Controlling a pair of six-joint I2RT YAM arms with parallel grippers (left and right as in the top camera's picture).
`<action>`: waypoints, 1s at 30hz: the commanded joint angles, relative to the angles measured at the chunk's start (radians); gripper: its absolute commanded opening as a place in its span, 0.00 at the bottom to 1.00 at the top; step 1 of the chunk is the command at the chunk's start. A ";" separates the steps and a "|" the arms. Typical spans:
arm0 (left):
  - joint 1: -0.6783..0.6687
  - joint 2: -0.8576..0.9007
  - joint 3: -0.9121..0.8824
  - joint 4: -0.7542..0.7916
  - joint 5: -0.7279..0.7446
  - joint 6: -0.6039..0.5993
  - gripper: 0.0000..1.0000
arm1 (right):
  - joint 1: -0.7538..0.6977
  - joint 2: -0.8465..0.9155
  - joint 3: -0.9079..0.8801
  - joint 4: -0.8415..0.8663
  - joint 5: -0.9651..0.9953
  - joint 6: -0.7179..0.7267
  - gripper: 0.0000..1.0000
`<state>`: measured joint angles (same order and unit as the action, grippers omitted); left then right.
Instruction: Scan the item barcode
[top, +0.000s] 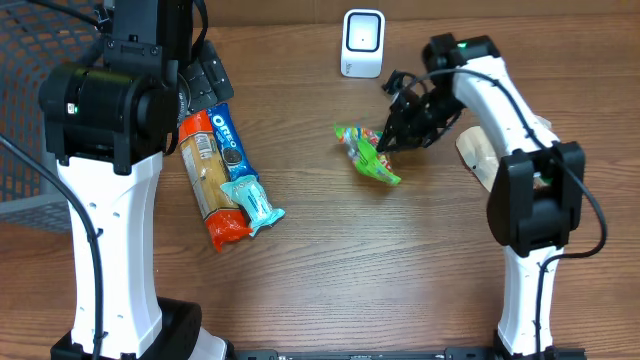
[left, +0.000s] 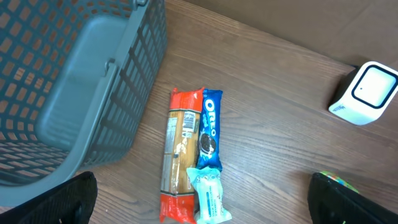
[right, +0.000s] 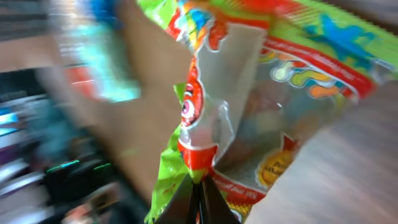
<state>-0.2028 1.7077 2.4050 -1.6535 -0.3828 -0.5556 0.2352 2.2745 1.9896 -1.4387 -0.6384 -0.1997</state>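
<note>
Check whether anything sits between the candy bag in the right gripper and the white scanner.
Nothing visible does. The right gripper is shut on the edge of the candy bag, and only bare table lies between the bag and the scanner. The cookie pack and cracker pack lie well aside of that path.

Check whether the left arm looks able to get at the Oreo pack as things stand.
Probably yes: the open left gripper hangs above the Oreo pack, whose face is mostly bare; the cracker pack tight alongside could crowd one finger.
</note>
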 joint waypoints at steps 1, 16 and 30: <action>-0.001 0.007 -0.002 0.001 -0.016 -0.021 1.00 | 0.064 -0.055 0.003 0.022 0.338 0.155 0.04; 0.000 0.007 -0.002 0.001 -0.016 -0.021 1.00 | 0.157 -0.109 0.002 -0.043 0.522 0.270 0.39; 0.000 0.007 -0.002 0.001 -0.016 -0.021 1.00 | 0.305 -0.158 -0.074 0.177 0.814 0.327 0.52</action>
<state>-0.2028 1.7077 2.4050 -1.6535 -0.3828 -0.5556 0.5095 2.1334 1.9541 -1.2854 0.0509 0.1127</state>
